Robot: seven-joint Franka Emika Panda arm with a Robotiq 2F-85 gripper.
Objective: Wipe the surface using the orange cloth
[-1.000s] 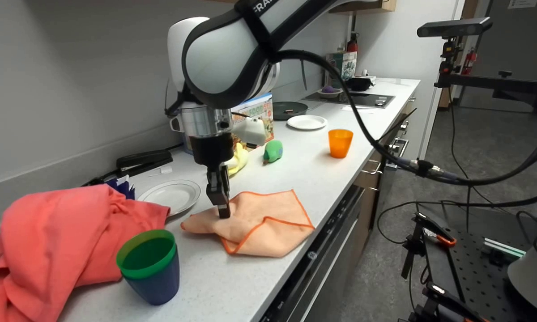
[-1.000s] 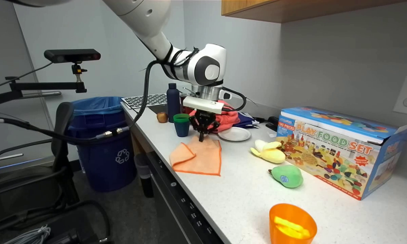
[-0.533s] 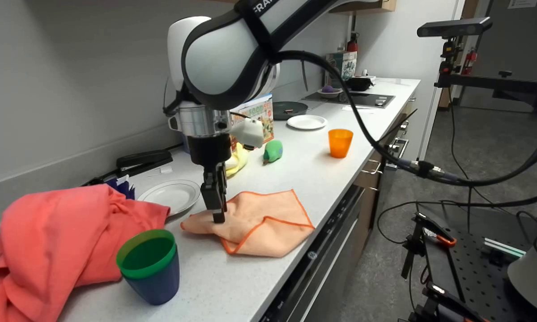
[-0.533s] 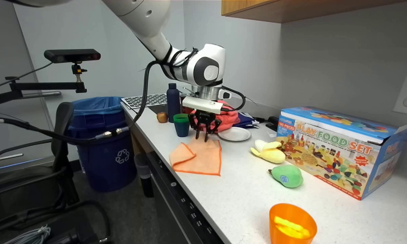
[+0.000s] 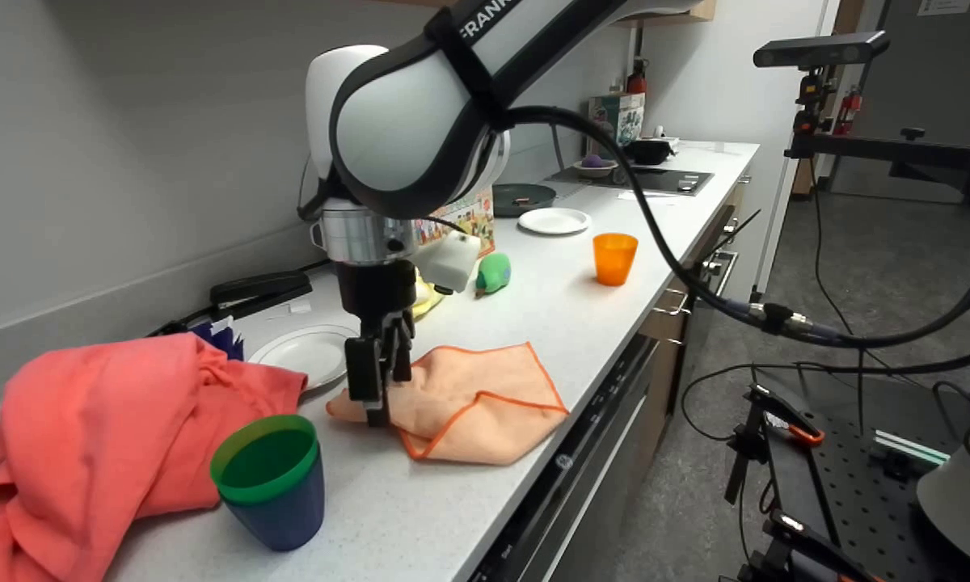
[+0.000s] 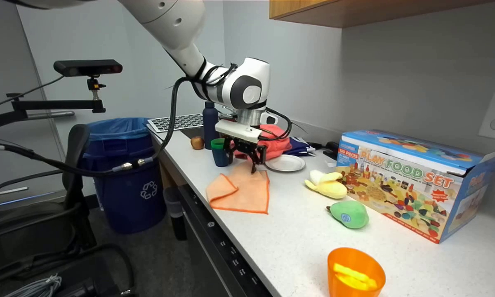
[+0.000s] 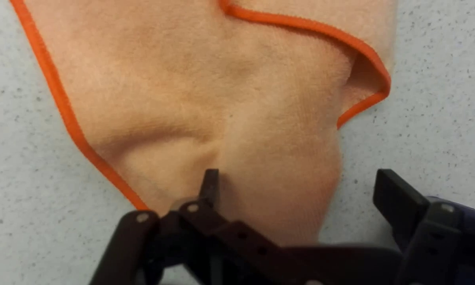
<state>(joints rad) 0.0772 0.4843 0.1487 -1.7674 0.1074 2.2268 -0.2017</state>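
1. Gripper (image 7: 297,188): jaws spread wide, holding nothing.
2. Orange cloth (image 7: 229,91): lying on the countertop (image 6: 288,247), right at the jaws. Narrow end sits under the gap between them; main part, with a folded-over edge, spreads out ahead in the wrist view.
3. One of the fingers (image 7: 399,194) is over the cloth, the other over the countertop just past the cloth's edge. Fingertip contact: can't tell.
4. Green-and-blue cup (image 5: 283,505): near the jaws. Coral-red cloth (image 5: 129,428): same side, closer to the wall (image 5: 170,145).
5. White plate (image 6: 286,163): near the jaws, wall side. Orange cup (image 6: 340,280): well apart from them.
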